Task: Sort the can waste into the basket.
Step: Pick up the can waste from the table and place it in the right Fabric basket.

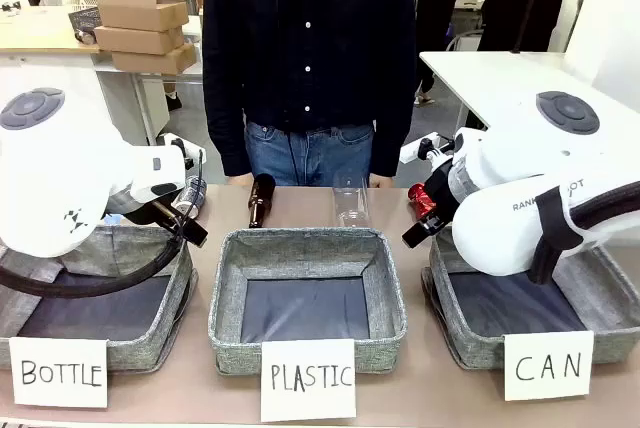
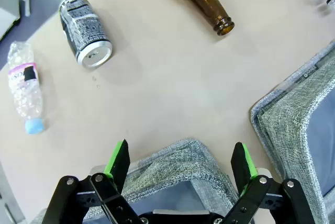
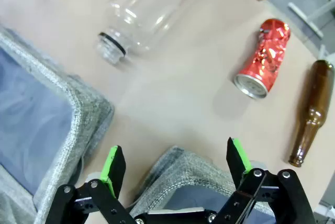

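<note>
The shiny red crushed can [image 3: 263, 59] lies on its side on the table, ahead and to the right of my open right gripper [image 3: 175, 161]; it also peeks out beside that gripper [image 1: 413, 235] as a red can [image 1: 421, 199]. The dark can with white print [image 2: 85, 30] lies ahead and to the left of my open left gripper [image 2: 180, 156], and it is seen again [image 1: 194, 191] just behind that gripper [image 1: 195, 231]. The CAN basket [image 1: 446, 310] sits at the right, with its far left corner [image 3: 199, 174] under my right gripper. Nothing is held.
The PLASTIC basket [image 1: 225, 308] stands in the middle and the BOTTLE basket [image 1: 178, 300] on the left. One brown bottle [image 1: 260, 199] lies near the middle and another [image 3: 309, 114] lies at the right. A clear bottle [image 3: 152, 9] and a small capped bottle [image 2: 23, 85] also lie on the table. A person stands at the far edge.
</note>
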Robot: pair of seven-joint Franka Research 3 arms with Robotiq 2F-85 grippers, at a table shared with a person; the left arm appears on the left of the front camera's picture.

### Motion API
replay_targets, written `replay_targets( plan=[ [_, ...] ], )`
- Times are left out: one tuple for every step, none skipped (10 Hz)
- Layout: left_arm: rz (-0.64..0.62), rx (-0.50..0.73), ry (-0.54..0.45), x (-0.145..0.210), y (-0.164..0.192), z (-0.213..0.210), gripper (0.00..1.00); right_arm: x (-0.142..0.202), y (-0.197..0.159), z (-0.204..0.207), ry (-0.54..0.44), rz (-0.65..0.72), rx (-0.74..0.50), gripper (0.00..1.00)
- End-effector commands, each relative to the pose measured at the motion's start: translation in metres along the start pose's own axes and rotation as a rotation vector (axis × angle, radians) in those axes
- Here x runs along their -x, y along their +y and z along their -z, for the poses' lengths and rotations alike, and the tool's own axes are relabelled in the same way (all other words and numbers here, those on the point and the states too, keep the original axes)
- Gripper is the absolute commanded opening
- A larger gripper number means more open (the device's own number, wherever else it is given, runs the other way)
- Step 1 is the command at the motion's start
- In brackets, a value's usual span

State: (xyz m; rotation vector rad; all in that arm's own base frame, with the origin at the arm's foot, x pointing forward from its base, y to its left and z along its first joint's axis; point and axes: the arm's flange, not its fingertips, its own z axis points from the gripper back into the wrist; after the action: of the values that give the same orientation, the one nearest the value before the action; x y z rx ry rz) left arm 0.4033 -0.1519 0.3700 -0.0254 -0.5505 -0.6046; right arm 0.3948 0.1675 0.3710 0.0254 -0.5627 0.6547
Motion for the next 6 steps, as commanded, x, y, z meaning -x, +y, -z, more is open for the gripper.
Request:
replay_targets(
  plan=[
    [0.000, 0.000, 0.000, 0.0000, 0.0000, 0.0000, 1.00, 0.0000, 0.0000, 0.0000, 0.000, 0.000, 0.000, 1.00],
    [0.000, 0.000, 0.000, 0.0000, 0.0000, 0.0000, 1.00, 0.0000, 0.0000, 0.0000, 0.000, 0.000, 0.000, 1.00],
    [0.000, 0.000, 0.000, 0.0000, 0.0000, 0.0000, 1.00, 0.0000, 0.0000, 0.0000, 0.000, 0.000, 0.000, 1.00],
    [0.000, 0.000, 0.000, 0.0000, 0.0000, 0.0000, 1.00, 0.0000, 0.0000, 0.0000, 0.000, 0.000, 0.000, 1.00],
    [0.000, 0.000, 0.000, 0.0000, 0.0000, 0.0000, 1.00, 0.0000, 0.0000, 0.0000, 0.000, 0.000, 0.000, 1.00],
    [0.000, 0.000, 0.000, 0.0000, 0.0000, 0.0000, 1.00, 0.0000, 0.0000, 0.0000, 0.000, 0.000, 0.000, 1.00]
  ],
)
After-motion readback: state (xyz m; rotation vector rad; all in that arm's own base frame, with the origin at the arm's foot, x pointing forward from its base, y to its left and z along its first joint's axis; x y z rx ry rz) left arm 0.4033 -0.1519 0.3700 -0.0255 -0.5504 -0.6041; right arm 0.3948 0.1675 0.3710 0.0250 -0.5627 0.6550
